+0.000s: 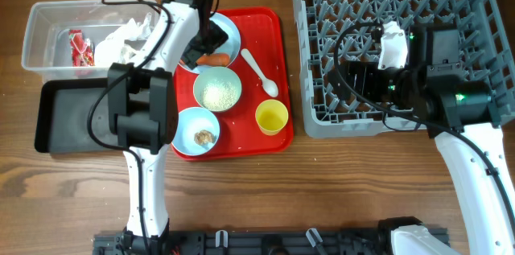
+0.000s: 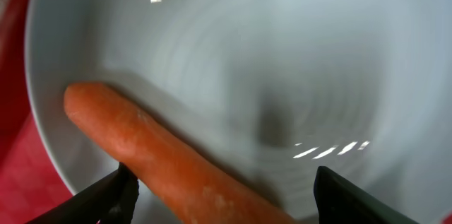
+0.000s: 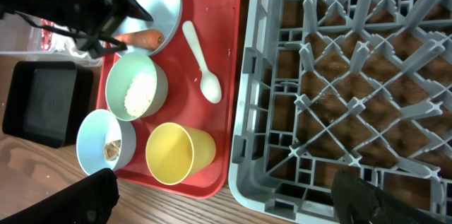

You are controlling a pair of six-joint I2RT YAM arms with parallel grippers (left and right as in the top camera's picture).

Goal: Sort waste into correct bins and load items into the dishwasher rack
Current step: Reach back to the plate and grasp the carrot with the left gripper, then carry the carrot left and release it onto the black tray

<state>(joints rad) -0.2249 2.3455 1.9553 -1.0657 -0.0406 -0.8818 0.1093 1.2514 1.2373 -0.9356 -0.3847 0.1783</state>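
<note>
On the pale blue plate (image 1: 230, 33), a carrot (image 1: 214, 59) lies between spread left fingers (image 2: 106, 199); right fingers (image 3: 78, 199) apart.

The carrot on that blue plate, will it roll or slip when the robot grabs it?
The carrot is probably stiff: it lies straight. Round and tapered on the glossy plate, it may roll or skid if nudged off-centre.

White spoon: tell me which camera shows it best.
Right wrist: the whole white spoon lies unobstructed on the red tray, large and sharp. Overhead shows it whole too, but smaller. Left wrist misses it, its frame filled by the plate and carrot.
</note>
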